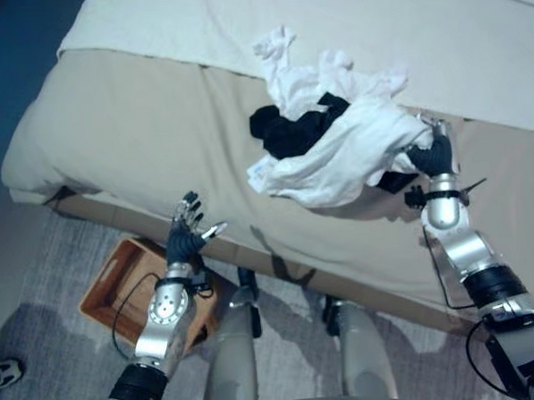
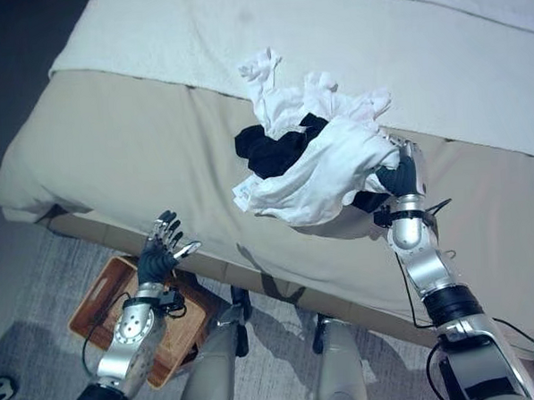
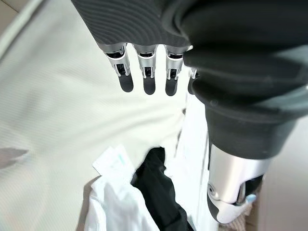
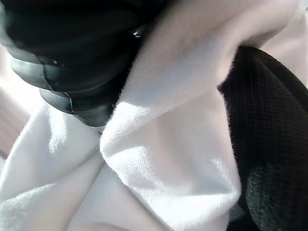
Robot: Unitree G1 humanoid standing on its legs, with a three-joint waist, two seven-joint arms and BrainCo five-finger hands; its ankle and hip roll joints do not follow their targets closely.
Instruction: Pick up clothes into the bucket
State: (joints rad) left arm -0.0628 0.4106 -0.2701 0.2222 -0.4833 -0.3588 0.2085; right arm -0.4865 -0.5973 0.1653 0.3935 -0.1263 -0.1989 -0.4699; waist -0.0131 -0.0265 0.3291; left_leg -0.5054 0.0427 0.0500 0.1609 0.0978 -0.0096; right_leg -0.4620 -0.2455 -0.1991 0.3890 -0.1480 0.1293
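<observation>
- Lower left of the head views: wooden tray-like bucket (image 1: 119,284) on the floor against the bed (image 1: 120,127), holding no clothes as far as visible; nothing deposited yet, by this reading.
- Just above it, left hand (image 1: 186,236) raised with fingers (image 3: 147,74) straight and spread, gripping nothing; hovers over the bed's edge, apart from the pile.
- Centre of the frame: clothes (image 1: 326,134) in one heap on the bed, white garments (image 2: 314,166) wrapped round a black garment (image 1: 290,127); lower edge of the white cloth lifted clear of the cover and hanging, so a pick-up looks under way.
- Right of centre: right hand (image 1: 433,155) at the pile's right side, pressed into the white cloth; fingers closed on the fabric.
- Remaining, as a judgement: lift the bundle free, carry it across to the lower left, drop it in the bucket.
- Hard to make out: number of separate garments in the heap; bucket's near corner hidden behind the left arm; right wrist view taken up by white and black cloth (image 4: 269,120) against the black hand, giving only a partial sight of the grip.
</observation>
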